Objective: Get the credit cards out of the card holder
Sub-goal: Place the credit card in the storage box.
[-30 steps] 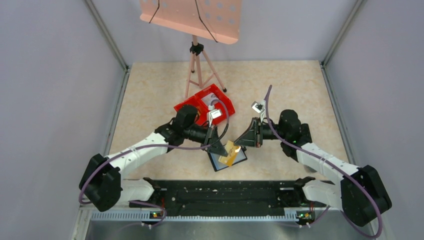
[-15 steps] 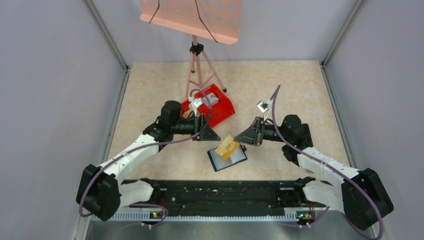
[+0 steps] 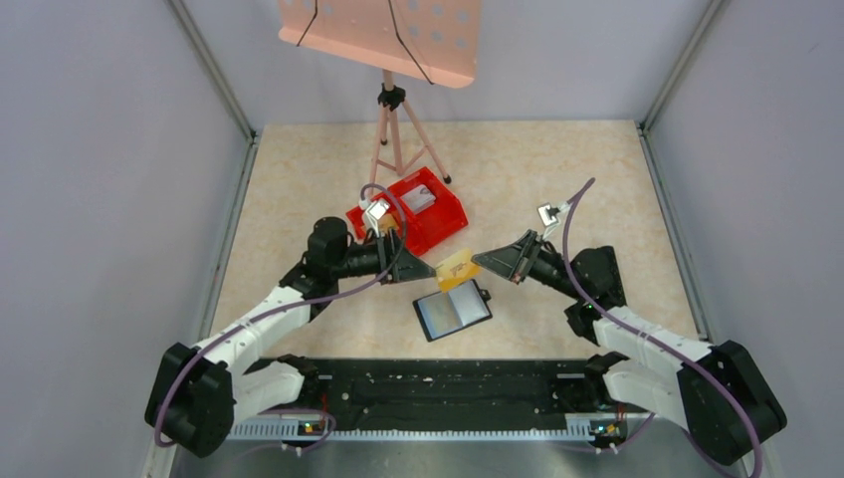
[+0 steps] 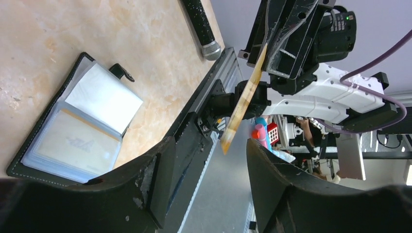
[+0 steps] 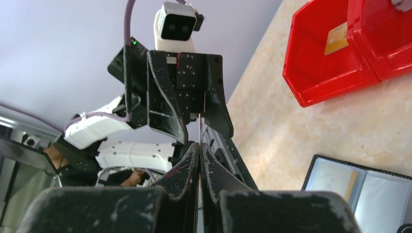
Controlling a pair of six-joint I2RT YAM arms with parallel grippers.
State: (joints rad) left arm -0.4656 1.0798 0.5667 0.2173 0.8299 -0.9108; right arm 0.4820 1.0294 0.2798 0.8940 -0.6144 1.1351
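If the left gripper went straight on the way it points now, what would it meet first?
Most likely the credit card, held edge-on by the shut right gripper: it hangs just ahead of the open left gripper, in line with the space between its fingers. How far apart they are is unclear.

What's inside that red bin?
An orange card lies in one compartment of the bin. The other holds something pale, too small to identify. From above, the left arm covers part of it.

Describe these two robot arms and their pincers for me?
The left arm and right arm have white shells between bulky black joints, with a purple cable looped along each. The left gripper and right gripper are black, wedge-shaped, scuffed fingers, each carrying a small white camera.
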